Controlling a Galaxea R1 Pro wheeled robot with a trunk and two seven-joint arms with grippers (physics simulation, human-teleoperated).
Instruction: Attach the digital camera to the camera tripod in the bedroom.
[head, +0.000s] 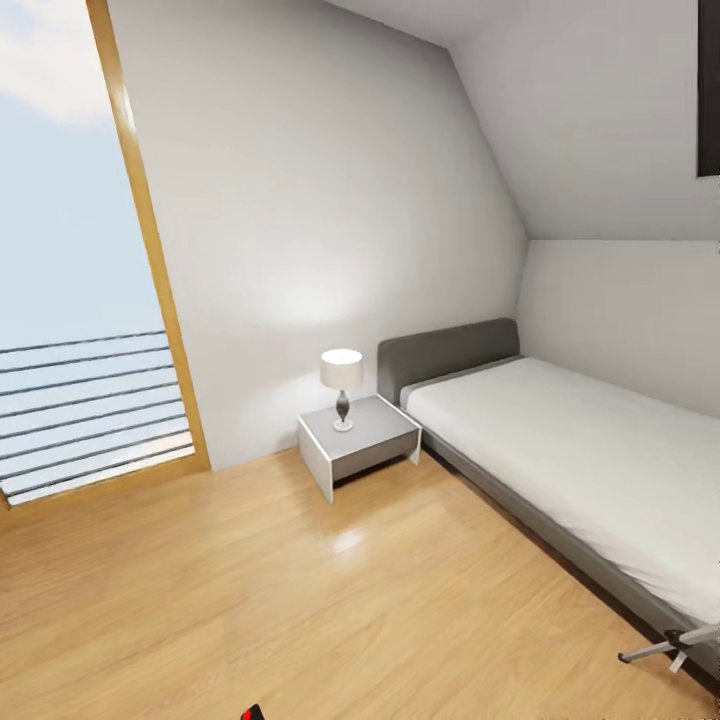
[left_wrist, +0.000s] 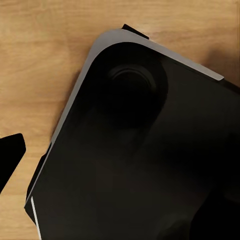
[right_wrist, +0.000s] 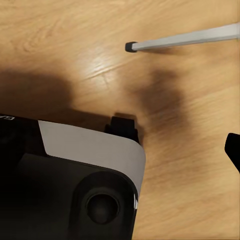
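Plank flooring (head: 300, 610) of light wood spans the bedroom, with a grey bed (head: 590, 470), nightstand (head: 360, 445) and lamp (head: 342, 385) against pale walls. By the bed's near corner stand the camera tripod's (head: 668, 645) silver, black-footed legs. Jaw states on both arms cannot be told.

A small white nightstand (head: 358, 446) stands against the pale wall, just beside the grey headboard (head: 445, 353). A table lamp (head: 342, 387) with a white shade sits on it. A tall wood-framed window (head: 70, 270) with horizontal rails shows sky.
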